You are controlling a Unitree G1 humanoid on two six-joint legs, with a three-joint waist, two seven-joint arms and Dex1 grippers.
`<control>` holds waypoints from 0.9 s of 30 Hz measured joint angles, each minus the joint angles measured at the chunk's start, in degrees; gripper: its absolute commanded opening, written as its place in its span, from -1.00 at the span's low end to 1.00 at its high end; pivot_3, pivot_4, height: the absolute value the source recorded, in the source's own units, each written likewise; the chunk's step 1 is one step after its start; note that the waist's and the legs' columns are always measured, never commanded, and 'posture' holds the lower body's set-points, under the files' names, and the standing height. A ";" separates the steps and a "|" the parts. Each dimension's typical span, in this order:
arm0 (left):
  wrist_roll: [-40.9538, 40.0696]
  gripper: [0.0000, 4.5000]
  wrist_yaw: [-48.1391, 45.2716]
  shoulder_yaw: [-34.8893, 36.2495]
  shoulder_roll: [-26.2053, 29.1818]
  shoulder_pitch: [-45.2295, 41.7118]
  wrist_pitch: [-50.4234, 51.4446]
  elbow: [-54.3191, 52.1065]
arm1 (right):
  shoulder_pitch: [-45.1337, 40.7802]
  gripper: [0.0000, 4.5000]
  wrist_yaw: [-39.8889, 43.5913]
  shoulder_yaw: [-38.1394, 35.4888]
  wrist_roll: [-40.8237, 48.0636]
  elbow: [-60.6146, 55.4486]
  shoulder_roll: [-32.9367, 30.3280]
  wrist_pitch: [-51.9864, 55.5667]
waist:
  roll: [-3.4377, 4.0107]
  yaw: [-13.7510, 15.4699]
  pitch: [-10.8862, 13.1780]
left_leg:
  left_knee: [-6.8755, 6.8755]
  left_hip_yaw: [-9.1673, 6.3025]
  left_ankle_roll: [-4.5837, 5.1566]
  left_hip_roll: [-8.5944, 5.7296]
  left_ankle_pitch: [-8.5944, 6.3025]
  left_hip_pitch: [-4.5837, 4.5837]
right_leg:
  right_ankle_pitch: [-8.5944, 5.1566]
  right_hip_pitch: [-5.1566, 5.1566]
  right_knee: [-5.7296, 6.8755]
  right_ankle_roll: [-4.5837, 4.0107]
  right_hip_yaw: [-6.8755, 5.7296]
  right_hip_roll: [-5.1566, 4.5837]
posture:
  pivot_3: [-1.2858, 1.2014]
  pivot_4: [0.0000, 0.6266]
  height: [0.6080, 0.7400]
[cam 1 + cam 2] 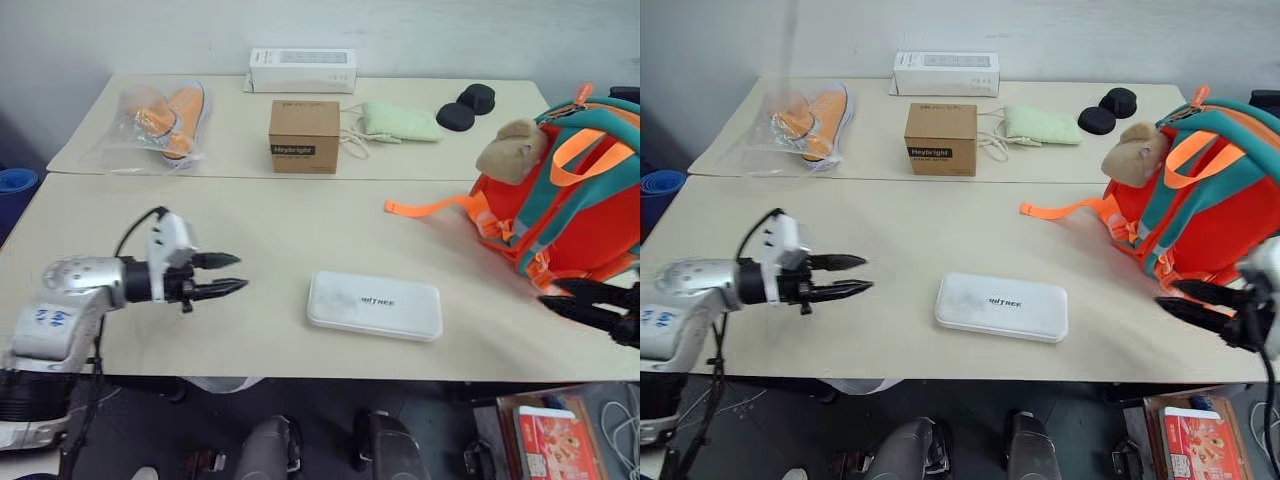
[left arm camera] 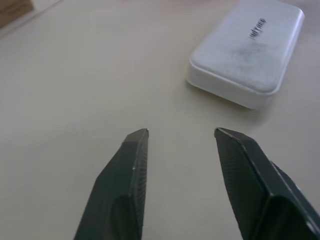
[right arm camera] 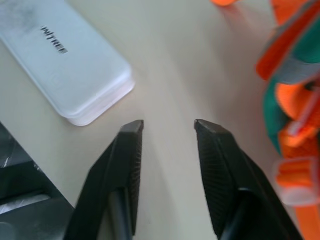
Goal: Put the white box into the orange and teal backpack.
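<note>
White box (image 1: 374,305): lies flat, untouched, on the near worktop (image 1: 280,230) between left gripper (image 1: 232,274) and right gripper (image 1: 1185,299), both jaws spread and empty; orange and teal backpack (image 1: 575,195) stands right; nothing packed yet.

Two pale beige tables (image 1: 250,230) stand pushed together in front of me, the seam between them running straight across. Behind the far table (image 1: 230,105) rises a plain light grey wall (image 1: 400,30). Beyond the near table's edge the floor (image 1: 330,430) is dark. Even, soft light falls on the tabletops and throws only faint shadows.
</note>
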 measured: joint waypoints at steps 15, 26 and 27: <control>11.09 -0.99 -2.11 -14.46 -11.94 -11.37 -6.45 11.25 | -20.44 -1.00 3.72 26.20 -11.98 11.73 4.13 -7.61 | 0.00 -0.20 0.00 | 0.41 0.03 0.41 0.04 0.23 -0.07 | 0.01 -0.03 0.29 0.03 -0.27 -0.02 | 0.03 -0.52 1.00; 12.78 -0.99 -1.78 -14.80 -13.83 -9.33 -5.93 8.91 | -26.53 -1.00 3.94 32.29 -18.03 18.04 7.16 -10.02 | 0.00 -0.15 0.00 | 0.73 -0.03 0.49 0.04 0.16 -0.13 | 0.01 0.01 0.38 0.02 -0.31 -0.10 | 0.03 -0.52 1.00; 12.73 -0.99 -1.82 -14.78 -13.83 -9.16 -5.61 8.61 | -26.70 -1.00 3.97 32.28 -18.03 18.40 7.27 -10.20 | 0.00 -0.16 0.00 | 0.73 -0.03 0.49 0.04 0.16 -0.13 | 0.01 0.01 0.38 0.03 -0.32 -0.10 | 0.03 -0.52 1.00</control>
